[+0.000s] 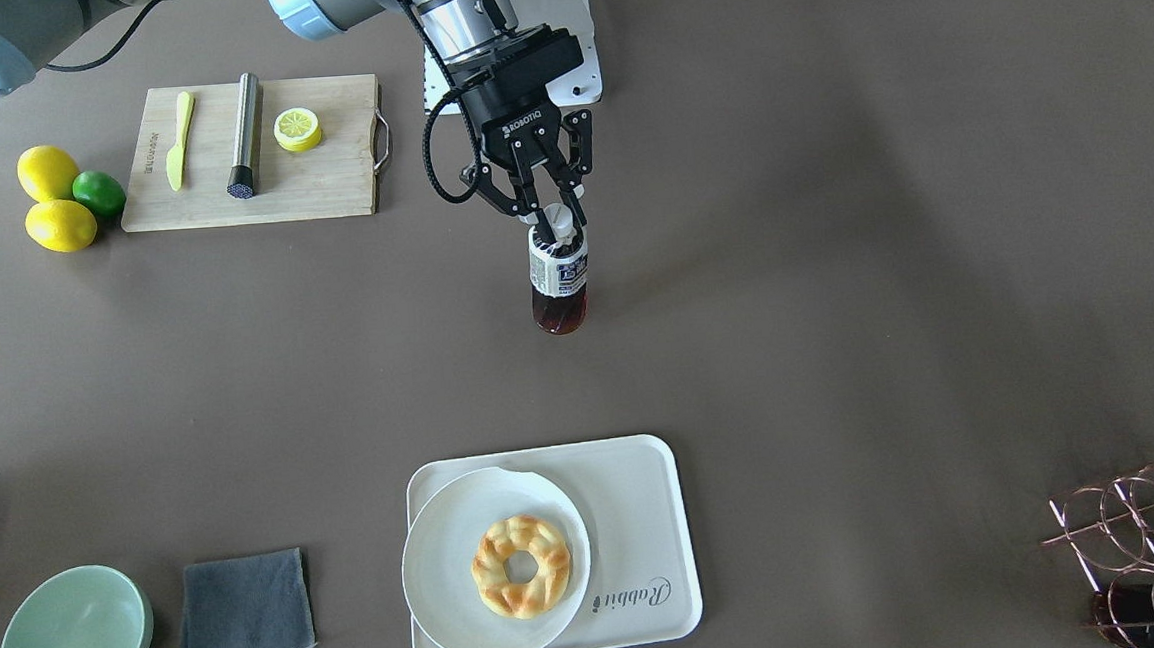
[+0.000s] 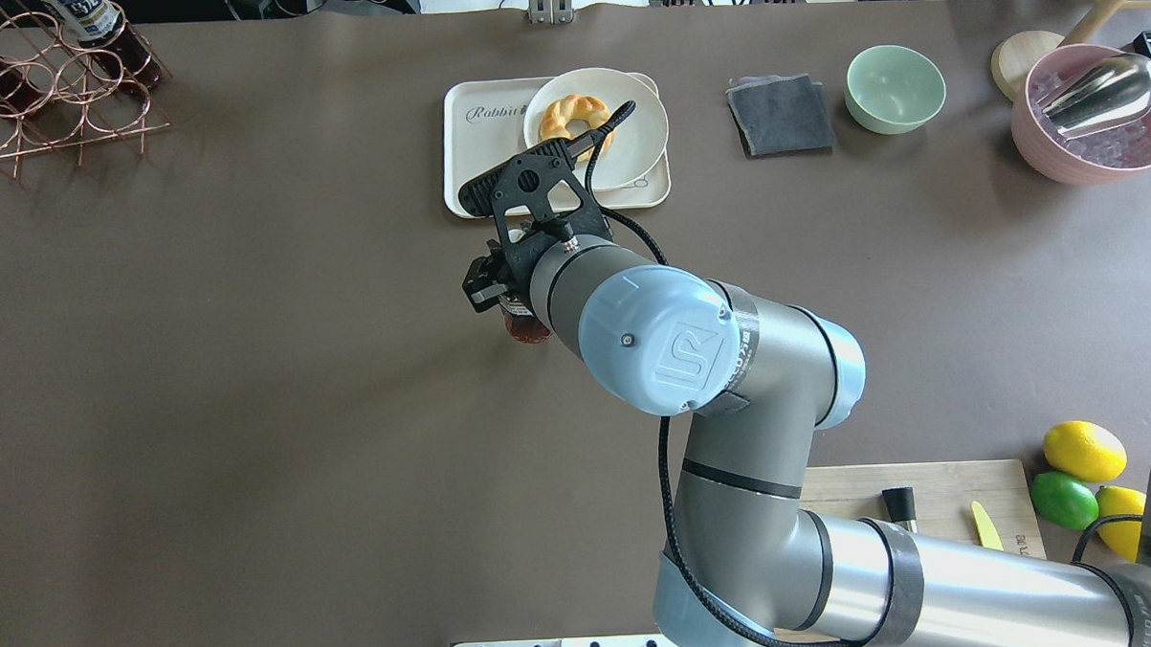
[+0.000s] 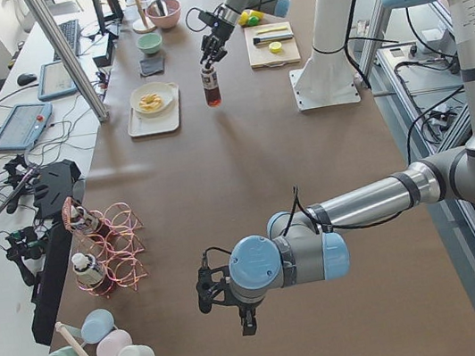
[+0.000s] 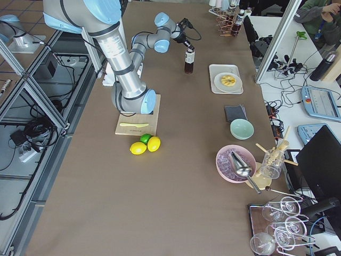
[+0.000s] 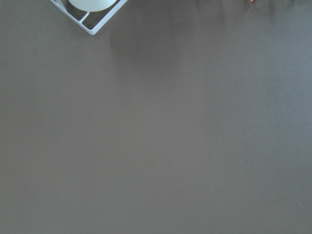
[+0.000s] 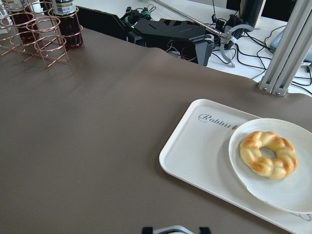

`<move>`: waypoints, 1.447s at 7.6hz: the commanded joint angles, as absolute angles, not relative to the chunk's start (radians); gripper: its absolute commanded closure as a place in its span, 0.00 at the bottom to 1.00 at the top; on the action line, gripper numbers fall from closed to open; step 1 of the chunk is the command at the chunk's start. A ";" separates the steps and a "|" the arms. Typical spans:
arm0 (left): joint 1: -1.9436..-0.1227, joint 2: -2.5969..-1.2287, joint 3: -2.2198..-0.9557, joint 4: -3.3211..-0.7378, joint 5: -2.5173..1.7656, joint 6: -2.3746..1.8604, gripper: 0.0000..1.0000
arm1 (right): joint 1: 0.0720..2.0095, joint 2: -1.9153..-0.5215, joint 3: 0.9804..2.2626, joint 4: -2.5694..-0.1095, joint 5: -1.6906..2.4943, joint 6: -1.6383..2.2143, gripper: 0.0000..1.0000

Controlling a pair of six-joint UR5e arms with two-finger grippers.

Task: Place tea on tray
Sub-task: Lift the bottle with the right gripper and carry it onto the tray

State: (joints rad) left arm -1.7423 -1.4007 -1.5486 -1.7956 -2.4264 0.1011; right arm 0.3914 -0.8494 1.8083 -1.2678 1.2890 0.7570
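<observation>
The tea (image 1: pixel 559 287) is a small clear bottle of dark reddish-brown liquid with a white cap, upright near the table's middle. My right gripper (image 1: pixel 558 217) is shut on its cap from above. I cannot tell whether the bottle touches the table. In the overhead view the tea (image 2: pixel 526 329) is mostly hidden under the right wrist. The cream tray (image 1: pixel 644 520) lettered "Rabbit" lies toward the operators' side, apart from the bottle, and shows in the right wrist view (image 6: pixel 195 146). My left gripper (image 3: pixel 214 292) hovers over bare table far from both; I cannot tell its state.
A round white plate (image 1: pixel 442 573) with a ring pastry (image 1: pixel 522 566) covers half the tray. A wooden cutting board (image 1: pixel 328 189), lemons (image 1: pixel 47 172), a green bowl (image 1: pixel 75 640), a grey cloth (image 1: pixel 244 617), a copper bottle rack (image 1: pixel 1151 529) and a pink bowl (image 2: pixel 1086 148) stand around the edges.
</observation>
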 commanded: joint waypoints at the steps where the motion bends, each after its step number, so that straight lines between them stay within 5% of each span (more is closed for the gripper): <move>1: -1.729 -1.456 -1.594 -1.588 -2.424 0.097 0.01 | 0.458 -0.767 1.709 -1.267 1.350 0.758 1.00; 5: -1.634 -1.513 -1.663 -1.439 -2.355 0.095 0.01 | 0.520 -0.631 1.547 -1.267 1.404 0.785 1.00; 11: -1.643 -1.509 -1.664 -1.439 -2.356 0.097 0.01 | 0.646 -0.364 1.001 -1.045 1.498 0.792 1.00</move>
State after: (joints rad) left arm -1.6393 -1.5100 -1.6637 -1.4389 -2.3547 0.0966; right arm 0.6060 -0.4214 1.1802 -1.1795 1.4646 0.7915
